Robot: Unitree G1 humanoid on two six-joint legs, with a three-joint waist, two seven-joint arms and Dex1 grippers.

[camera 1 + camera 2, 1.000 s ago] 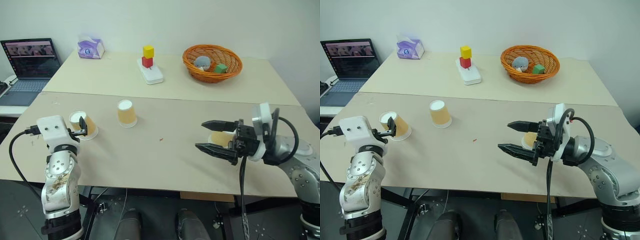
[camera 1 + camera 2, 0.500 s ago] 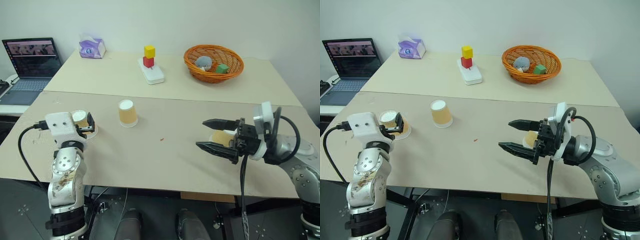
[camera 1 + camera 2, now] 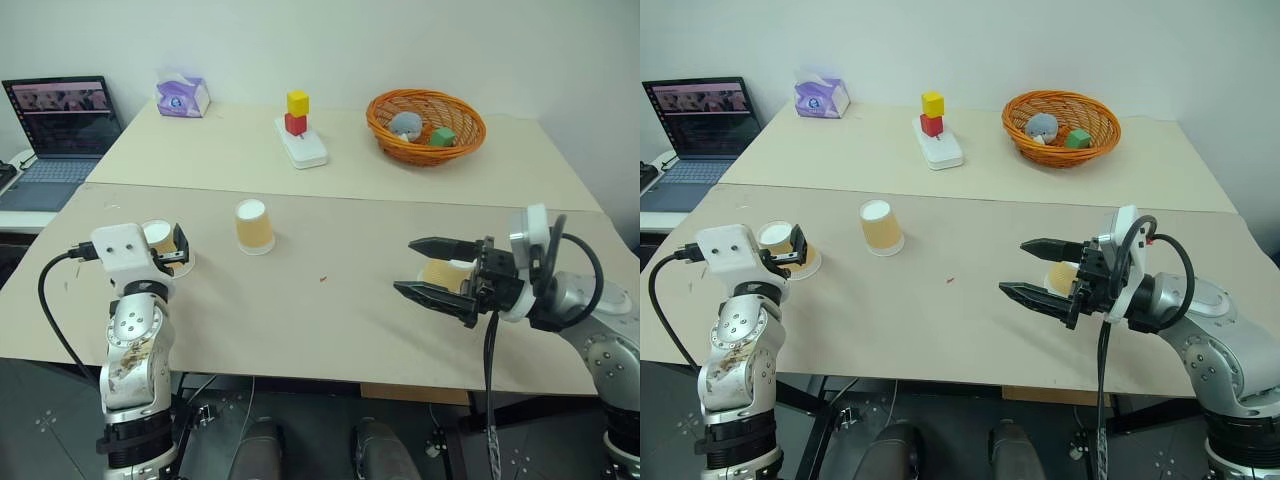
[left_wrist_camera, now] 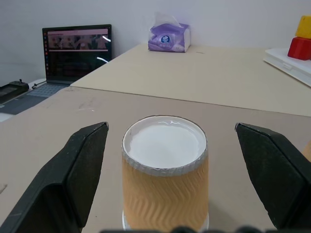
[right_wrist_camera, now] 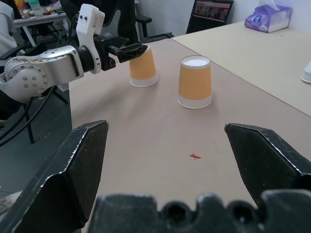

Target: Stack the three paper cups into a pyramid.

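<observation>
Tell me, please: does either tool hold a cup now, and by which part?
Nothing is held. The left tool stands open around one paper cup, not touching it; the right tool is open.

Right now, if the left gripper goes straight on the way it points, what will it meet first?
Most likely the paper cup directly in front of the left gripper. The cup stands upside down on the table, centred between the open jaws, not yet touched. How far ahead is hard to judge.
</observation>
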